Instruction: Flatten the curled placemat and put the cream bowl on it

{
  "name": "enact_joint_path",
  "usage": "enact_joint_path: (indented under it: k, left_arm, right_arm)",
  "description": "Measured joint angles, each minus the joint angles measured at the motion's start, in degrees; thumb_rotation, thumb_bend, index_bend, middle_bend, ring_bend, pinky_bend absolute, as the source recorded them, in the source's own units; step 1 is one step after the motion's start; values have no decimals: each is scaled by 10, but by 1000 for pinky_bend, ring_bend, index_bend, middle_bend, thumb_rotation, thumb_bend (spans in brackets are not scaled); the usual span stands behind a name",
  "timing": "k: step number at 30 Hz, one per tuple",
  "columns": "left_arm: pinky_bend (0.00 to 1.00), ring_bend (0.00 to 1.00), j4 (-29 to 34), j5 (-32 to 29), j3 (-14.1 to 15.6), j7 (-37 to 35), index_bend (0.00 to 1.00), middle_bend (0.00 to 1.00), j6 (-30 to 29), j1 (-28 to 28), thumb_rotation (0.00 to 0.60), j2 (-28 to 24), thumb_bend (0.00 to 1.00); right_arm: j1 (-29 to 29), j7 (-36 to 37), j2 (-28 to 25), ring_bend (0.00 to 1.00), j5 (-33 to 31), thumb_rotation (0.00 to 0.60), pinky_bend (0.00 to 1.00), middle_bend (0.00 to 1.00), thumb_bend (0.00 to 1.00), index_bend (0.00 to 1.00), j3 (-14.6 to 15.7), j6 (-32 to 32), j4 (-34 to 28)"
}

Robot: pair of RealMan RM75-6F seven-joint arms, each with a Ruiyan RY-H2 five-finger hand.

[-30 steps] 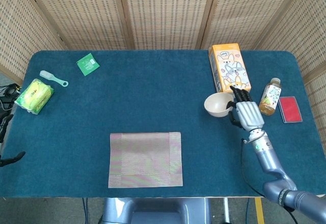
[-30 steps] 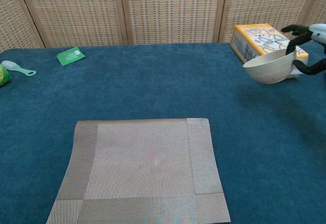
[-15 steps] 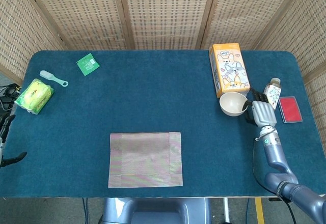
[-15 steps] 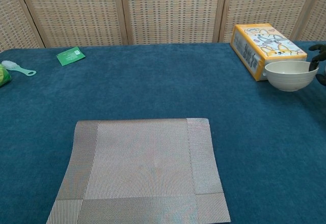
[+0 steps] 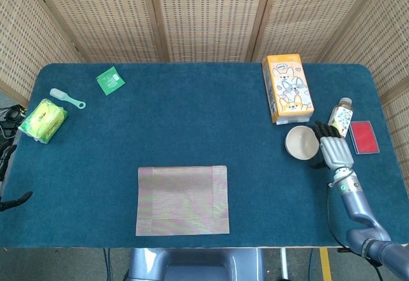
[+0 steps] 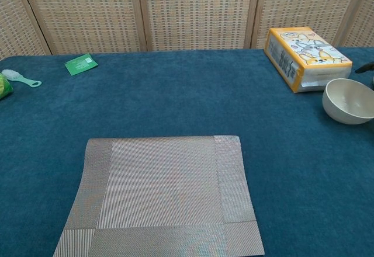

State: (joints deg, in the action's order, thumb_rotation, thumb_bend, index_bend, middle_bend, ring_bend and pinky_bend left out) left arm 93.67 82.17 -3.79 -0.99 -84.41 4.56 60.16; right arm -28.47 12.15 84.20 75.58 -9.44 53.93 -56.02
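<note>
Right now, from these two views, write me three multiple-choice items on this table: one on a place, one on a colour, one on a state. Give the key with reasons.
1. Where is the cream bowl?
A. On the placemat
B. On the table cloth, just in front of the orange box
C. Beside the green packet

2. What colour is the flat case beside the bottle?
A. Red
B. Yellow
C. White

3. How does the placemat lie?
A. Rolled into a tube
B. Folded in half
C. Spread flat

Key:
1 B: the bowl sits on the blue table cloth just in front of the orange box, next to the right hand, far from the placemat.
2 A: the case beside the bottle is red.
3 C: in the chest view the placemat shows all its edges down on the cloth.
</note>
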Motion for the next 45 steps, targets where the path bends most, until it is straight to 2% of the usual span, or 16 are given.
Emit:
enact_joint_path:
  k: [5, 11, 18, 24, 28, 34, 45]
  left_arm:
    - [0, 0, 0, 4, 2, -3, 0, 0, -2, -1, 600, -2, 0]
    - [0, 0, 1, 14, 5, 0, 0, 0, -7, -2, 600, -1, 0]
    - [0, 0, -7, 56, 17, -7, 0, 0, 1, 8, 600, 7, 0]
    - [0, 0, -66, 165, 42, -42, 21, 0, 30, 57, 600, 45, 0]
    - [0, 0, -145, 267, 66, -70, 152, 0, 41, 107, 600, 99, 0]
    - [0, 0, -223, 365, 105, -115, 311, 0, 39, 171, 600, 173, 0]
    - [0, 0, -261, 409, 144, -105, 373, 0, 44, 217, 600, 228, 0]
  right_arm:
    - [23, 0, -45, 0, 30, 600, 0, 0, 158, 0, 12, 57, -38]
    - [58, -6, -99, 0, 58, 600, 0, 0, 25, 0, 25, 131, -90]
    - [117, -35, -137, 0, 76, 600, 0, 0, 0, 0, 40, 227, -169]
    - [164, -96, -145, 0, 80, 600, 0, 0, 0, 0, 48, 296, -245]
    - [199, -149, -137, 0, 81, 600, 0, 0, 0, 0, 50, 348, -284]
    - [207, -162, -131, 0, 75, 600, 0, 0, 0, 0, 47, 345, -285]
    - [213, -169, -129, 0, 77, 600, 0, 0, 0, 0, 41, 348, -284]
